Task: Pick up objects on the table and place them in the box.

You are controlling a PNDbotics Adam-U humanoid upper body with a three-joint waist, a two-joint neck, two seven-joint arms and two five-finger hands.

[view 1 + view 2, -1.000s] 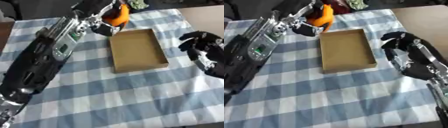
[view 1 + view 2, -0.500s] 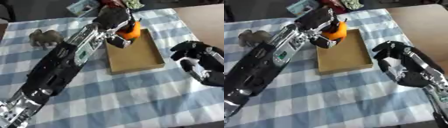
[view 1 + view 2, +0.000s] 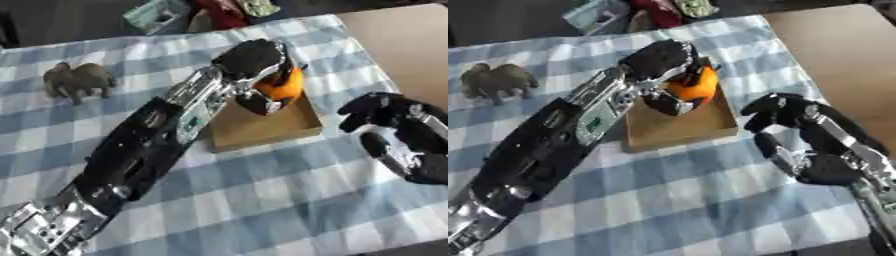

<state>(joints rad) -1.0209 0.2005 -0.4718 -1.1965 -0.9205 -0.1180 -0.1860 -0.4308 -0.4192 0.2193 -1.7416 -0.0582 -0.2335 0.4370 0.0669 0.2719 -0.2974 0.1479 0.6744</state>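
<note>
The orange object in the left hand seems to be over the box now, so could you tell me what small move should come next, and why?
Probably lower it a little and open the fingers. The left hand is curled round the orange object right above the cardboard box, whose floor looks bare. The right hand waits beside the box, out of the way.

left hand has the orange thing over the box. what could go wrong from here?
1. The left hand holds the orange object near the cardboard box's right wall; released there, it might hit the wall or roll out onto the checkered cloth.
2. The box is light-looking and unfixed; the left hand could nudge it when withdrawing.
3. The right hand sits close beside the box and could bump it.
</note>
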